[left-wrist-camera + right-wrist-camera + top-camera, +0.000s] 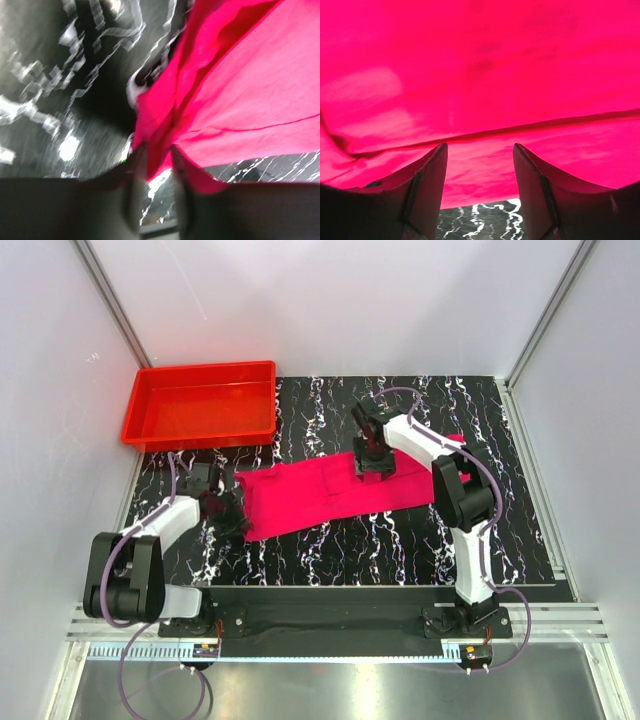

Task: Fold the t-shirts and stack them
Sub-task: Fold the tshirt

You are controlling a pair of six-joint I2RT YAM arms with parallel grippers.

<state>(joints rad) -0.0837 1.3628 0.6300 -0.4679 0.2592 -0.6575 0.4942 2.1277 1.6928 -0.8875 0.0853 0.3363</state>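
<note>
Black marbled table mat (pixel 400 550) is filling the work area. The t-shirt (pixel 310 498) is lying across the mat's centre as a long folded band, magenta-pink, slanting from approx 8 o'clock up to 3 o'clock. Its far end is passing under the R arm. The red tray (pixel 200 435) is sitting at the mat's 10 o'clock corner, just apart from the shirt. L arm is reaching in from 7 o'clock, w/ the left gripper (pixel 232 515) sitting at the shirt's 8 o'clock end. In the L wrist view its fingers (pixel 135 170) are standing narrow w/ a hanging fold of pink cloth between them. Can't tell whether they're actually clamping it, as that view is blurring. R arm is bending in from 4 o'clock, and the right gripper (pixel 375 472) is pointing down onto the shirt, slightly toward 2 o'clock of its centre. Its fingers (pixel 432 185) are standing spread wide, pink cloth filling the view beyond them, nothing pinched between.
</note>
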